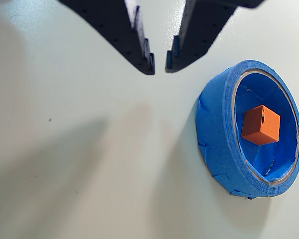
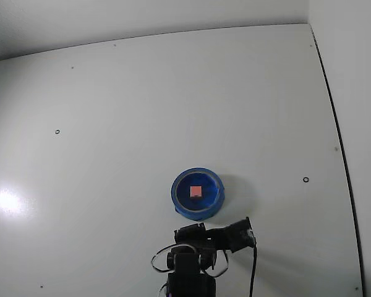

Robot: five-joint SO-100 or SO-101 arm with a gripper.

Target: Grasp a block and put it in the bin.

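Observation:
The block [image 1: 260,124], a small orange-red cube, lies inside the bin [image 1: 214,129], a round blue container with a thick rim, on the right of the wrist view. My gripper [image 1: 160,67] hangs at the top of that view, left of the bin and apart from it. Its dark fingertips stand a narrow gap apart with nothing between them. In the fixed view the block [image 2: 197,192] shows as a pink-red dot in the middle of the bin [image 2: 176,193], and the black arm [image 2: 191,266] sits just below the bin at the bottom edge.
The white table [image 2: 111,124] spreads all around the bin. A dark seam [image 2: 337,142] runs down its right edge beside a wall. A cable [image 2: 253,272] hangs from the arm at the bottom.

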